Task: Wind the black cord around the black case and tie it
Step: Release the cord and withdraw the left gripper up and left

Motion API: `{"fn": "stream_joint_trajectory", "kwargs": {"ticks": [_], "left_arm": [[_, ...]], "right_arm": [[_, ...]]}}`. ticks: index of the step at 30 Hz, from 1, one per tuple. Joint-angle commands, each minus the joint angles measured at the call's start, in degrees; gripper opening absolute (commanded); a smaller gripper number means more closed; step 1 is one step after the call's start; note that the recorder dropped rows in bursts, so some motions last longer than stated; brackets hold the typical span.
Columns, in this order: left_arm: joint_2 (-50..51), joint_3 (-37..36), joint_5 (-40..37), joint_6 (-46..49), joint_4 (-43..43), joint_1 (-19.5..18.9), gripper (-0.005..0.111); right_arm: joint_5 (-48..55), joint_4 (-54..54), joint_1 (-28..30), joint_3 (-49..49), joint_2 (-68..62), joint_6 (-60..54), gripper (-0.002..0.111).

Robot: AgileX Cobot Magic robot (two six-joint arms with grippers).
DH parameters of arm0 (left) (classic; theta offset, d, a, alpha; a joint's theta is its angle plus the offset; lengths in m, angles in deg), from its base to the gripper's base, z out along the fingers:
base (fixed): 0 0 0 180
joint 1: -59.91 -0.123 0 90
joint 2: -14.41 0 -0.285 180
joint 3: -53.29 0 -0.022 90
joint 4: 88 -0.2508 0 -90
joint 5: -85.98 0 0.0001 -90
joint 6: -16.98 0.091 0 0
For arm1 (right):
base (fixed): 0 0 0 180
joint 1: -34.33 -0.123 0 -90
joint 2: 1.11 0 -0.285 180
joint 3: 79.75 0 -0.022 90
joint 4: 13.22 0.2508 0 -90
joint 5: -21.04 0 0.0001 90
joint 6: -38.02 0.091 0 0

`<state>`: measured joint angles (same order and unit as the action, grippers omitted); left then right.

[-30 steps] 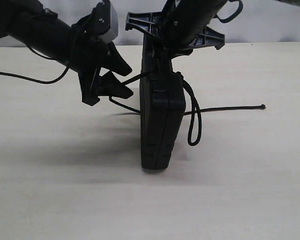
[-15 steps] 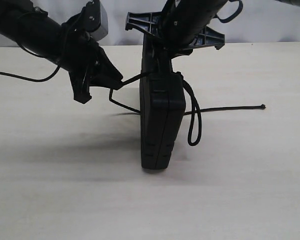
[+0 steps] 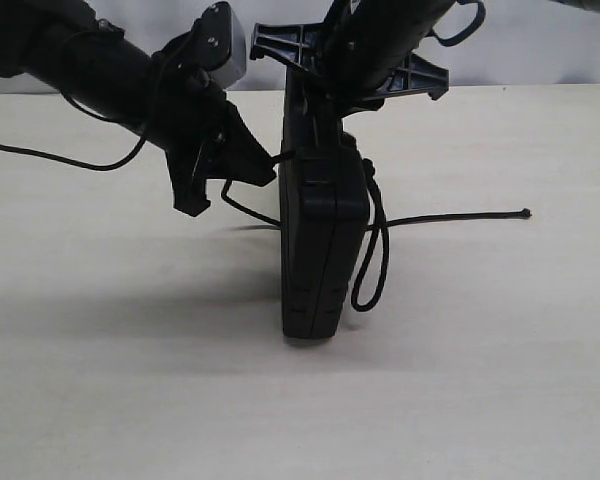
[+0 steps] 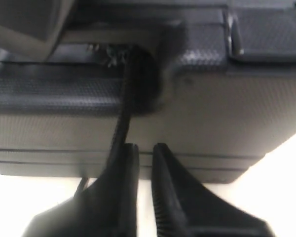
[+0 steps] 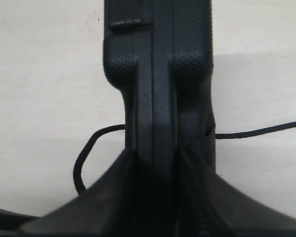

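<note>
The black case (image 3: 320, 240) stands on edge on the table, and my right gripper (image 3: 325, 105) is shut on its top edge from above. In the right wrist view both fingers of the right gripper (image 5: 155, 153) press the case (image 5: 158, 74) between them. The black cord (image 3: 450, 216) lies out to the right, ends in a small knot, and hangs in a loop beside the case. It passes through the case to my left gripper (image 3: 270, 165). In the left wrist view the cord (image 4: 122, 123) runs from the case's cutout (image 4: 143, 84) to the nearly closed left gripper (image 4: 145, 147).
The pale wooden table (image 3: 480, 380) lies bare in front of the case. A thin smooth arm cable (image 3: 40, 155) trails over the table at the left. A light wall (image 3: 540, 50) stands behind.
My left gripper has closed from half open and shifted right, close to the case. The cord loop on the case's right side hangs lower and nearer the case.
</note>
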<state>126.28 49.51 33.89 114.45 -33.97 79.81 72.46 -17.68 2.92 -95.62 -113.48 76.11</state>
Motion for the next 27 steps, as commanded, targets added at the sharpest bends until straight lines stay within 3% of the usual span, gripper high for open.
{"fn": "stream_joint_trajectory", "kwargs": {"ticks": [1, 6, 10, 12, 18, 22, 27], "left_arm": [[-0.4, 0.0, 0.2, -0.3, 1.9, 0.1, 0.011], [-2.4, 0.0, 0.3, -0.7, -0.3, -2.4, 0.011], [-3.9, 0.0, 0.2, -3.4, 0.9, -4.8, 0.033], [-4.0, 0.0, 0.8, -5.7, 0.4, -5.6, 0.038], [-4.0, 0.0, 5.9, -22.5, -1.3, -10.9, 0.037], [-4.0, 0.0, 6.8, -27.3, -0.3, -14.4, 0.037], [-4.0, 0.0, 7.2, -29.6, 2.7, -16.1, 0.036]], "right_arm": [[-2.1, 0.8, 0.0, -0.2, 0.5, 0.2, 0.004], [-2.1, 0.8, 0.0, -0.2, 0.5, 0.2, 0.004], [-2.1, 0.8, 0.0, -0.2, 0.5, 0.2, 0.004], [-2.1, 0.7, 0.0, -0.2, 0.5, 0.2, 0.004], [-2.1, 0.7, 0.0, -0.2, 0.5, 0.2, 0.004], [-2.1, 0.7, 0.0, -0.2, 0.5, 0.2, 0.004], [-2.1, 0.7, 0.0, -0.2, 0.5, 0.2, 0.004]]}}
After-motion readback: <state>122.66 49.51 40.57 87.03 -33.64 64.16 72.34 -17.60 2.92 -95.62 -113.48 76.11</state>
